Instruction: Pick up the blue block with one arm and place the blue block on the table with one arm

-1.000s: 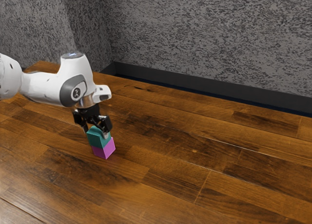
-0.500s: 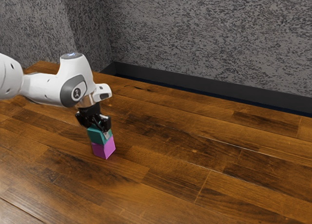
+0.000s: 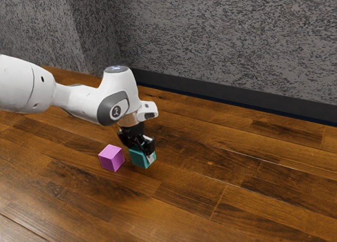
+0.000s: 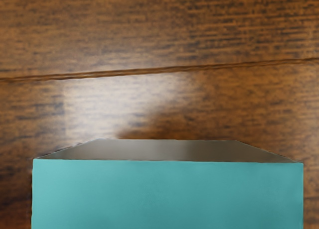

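Blue block [image 3: 138, 159]: plain teal, leaning to green; in the wrist view its broad face is even teal, the narrow slanting face beside it grey-brown.
Second block [image 3: 109, 159]: plain magenta-pink, lighter on top.
Table [image 3: 253, 205]: warm orange-brown planks with streaky, near-black grain and dark seams; a whitish sheen in the wrist view.
Wall [image 3: 231, 37]: grey, mottled with darker flecks.
Baseboard [image 3: 210, 98]: plain charcoal.
Arm [image 3: 79, 101]: white, with a dark grey band.
Gripper [image 3: 141, 153]: mostly black.
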You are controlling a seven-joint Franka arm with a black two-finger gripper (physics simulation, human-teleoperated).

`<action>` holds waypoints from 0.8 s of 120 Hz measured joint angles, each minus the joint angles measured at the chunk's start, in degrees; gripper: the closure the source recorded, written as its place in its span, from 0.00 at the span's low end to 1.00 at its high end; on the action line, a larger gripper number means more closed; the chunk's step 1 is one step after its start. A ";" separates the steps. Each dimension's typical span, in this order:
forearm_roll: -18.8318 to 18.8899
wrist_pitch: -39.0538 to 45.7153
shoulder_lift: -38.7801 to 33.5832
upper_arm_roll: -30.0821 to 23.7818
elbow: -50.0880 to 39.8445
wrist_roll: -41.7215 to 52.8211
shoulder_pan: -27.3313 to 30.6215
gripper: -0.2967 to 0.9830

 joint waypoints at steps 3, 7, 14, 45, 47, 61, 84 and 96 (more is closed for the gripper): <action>-0.03 0.04 0.45 -0.05 0.01 -0.17 -0.17 0.52; -0.07 0.09 0.96 -0.09 0.02 -0.38 -0.28 0.52; -0.12 0.16 1.82 -0.11 0.02 -0.72 -0.35 0.52; -1.31 0.15 2.74 -0.13 0.04 -0.57 -0.38 0.35; -1.34 0.15 2.73 -0.13 0.04 -0.54 -0.38 0.34; -1.33 -0.27 -0.65 -0.13 0.22 -0.37 -0.37 0.29; 1.87 -16.48 -16.26 0.47 15.42 -0.37 -0.98 0.26; 3.05 -24.51 -17.54 3.07 18.55 -0.57 -3.64 0.25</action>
